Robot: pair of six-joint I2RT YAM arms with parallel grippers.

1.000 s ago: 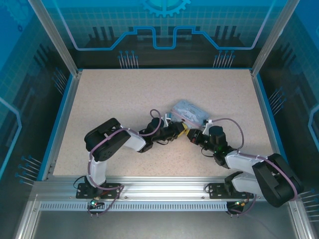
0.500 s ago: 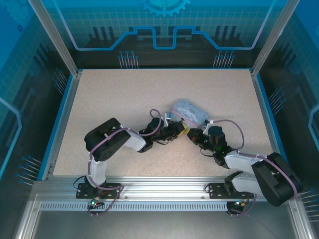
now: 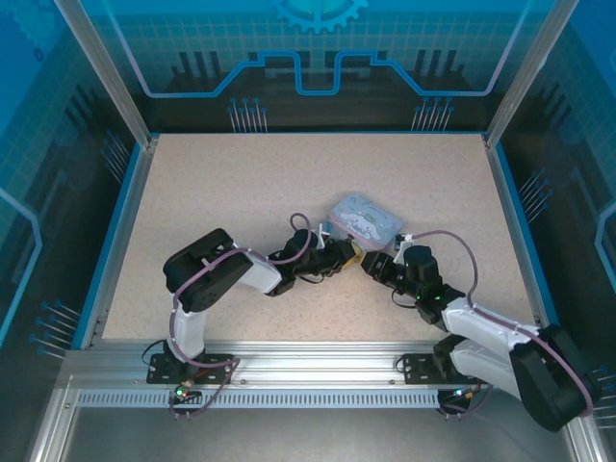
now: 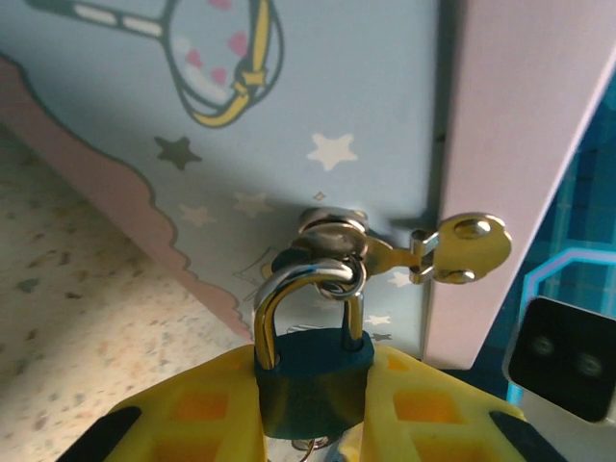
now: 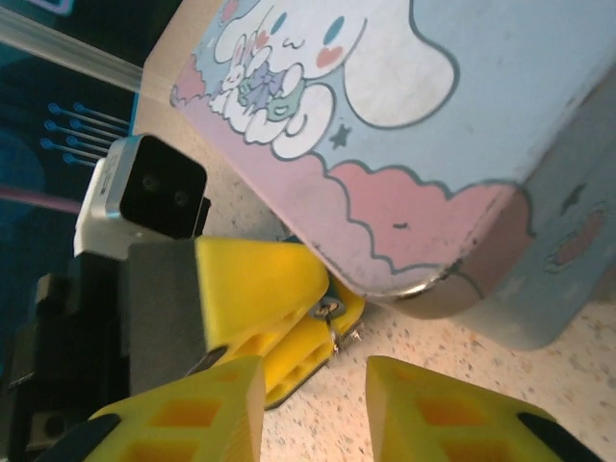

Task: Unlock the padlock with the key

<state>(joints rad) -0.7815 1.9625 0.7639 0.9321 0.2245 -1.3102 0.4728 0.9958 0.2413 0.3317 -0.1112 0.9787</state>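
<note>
The padlock (image 4: 313, 385) sits clamped between the left fingers (image 4: 197, 416).

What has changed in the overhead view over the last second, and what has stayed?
The right arm swung its elbow down toward the near right corner, stretching out; the right pincer barely shifted beside the tin. The right pincer let go of the key. The left arm, the left pincer shut on the padlock, and the tin stayed put.
</note>
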